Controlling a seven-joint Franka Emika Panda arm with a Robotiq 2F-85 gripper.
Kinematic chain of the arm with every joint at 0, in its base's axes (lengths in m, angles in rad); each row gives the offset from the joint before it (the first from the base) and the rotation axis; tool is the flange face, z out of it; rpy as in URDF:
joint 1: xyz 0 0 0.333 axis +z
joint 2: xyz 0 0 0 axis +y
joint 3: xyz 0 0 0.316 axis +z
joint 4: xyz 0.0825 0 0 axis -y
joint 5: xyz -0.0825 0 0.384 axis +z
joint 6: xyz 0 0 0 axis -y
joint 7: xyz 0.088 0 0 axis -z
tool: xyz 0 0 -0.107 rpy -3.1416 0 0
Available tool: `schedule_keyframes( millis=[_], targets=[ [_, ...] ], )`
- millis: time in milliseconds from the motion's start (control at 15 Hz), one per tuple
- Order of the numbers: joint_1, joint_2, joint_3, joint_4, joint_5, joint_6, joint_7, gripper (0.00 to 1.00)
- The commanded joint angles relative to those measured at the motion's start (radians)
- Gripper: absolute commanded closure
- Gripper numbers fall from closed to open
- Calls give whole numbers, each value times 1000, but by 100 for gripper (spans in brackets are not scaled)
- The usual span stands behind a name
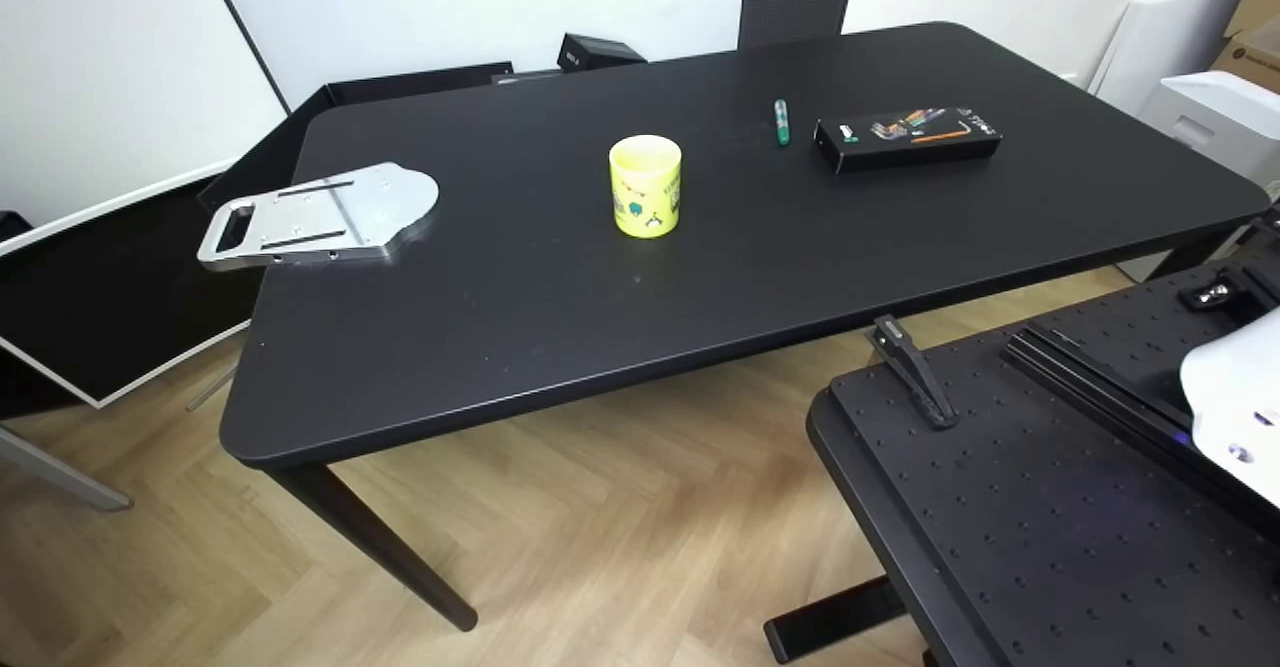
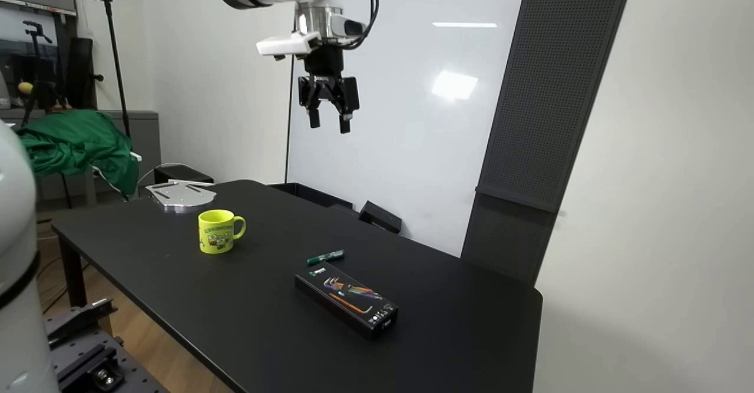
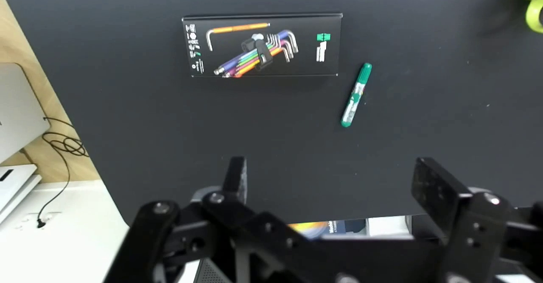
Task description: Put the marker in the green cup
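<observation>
Beyond the black, 2-fingered metal pincer (image 2: 330,125) rises a white wall (image 2: 212,104); below spreads a matte black tabletop (image 2: 459,322). The jaws stand wide, empty. Farther off sits the yellow-green, cylindrical, ceramic-looking cup (image 2: 216,232); below the pincer lies the slim green-and-white plastic marker (image 3: 356,96), probably light, stiff, apt to roll: pinch mid-barrel.

Cup (image 2: 217,232): yellow-green, patterned with small printed figures. Marker (image 3: 355,96): green ends, white middle with a green patch. Box (image 3: 263,46): black, printed in orange, purple, green and white. Table (image 1: 540,317): plain black. The fingers (image 3: 440,193) I drive remotely: black.
</observation>
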Motion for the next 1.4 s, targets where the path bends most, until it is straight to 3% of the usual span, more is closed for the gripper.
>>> schedule_keyframes(
  millis=[0,267,333,533,1200,1333],
  targets=[
    [-10,208,22,200,-106,13,225,0],
    [48,387,-5,377,-198,-8,496,0],
    [51,293,-27,262,-153,30,362,0],
    [76,378,-36,339,-174,27,443,0],
    [76,384,-38,355,-176,18,455,0],
    [96,435,-51,404,-206,2,492,0]
  ],
)
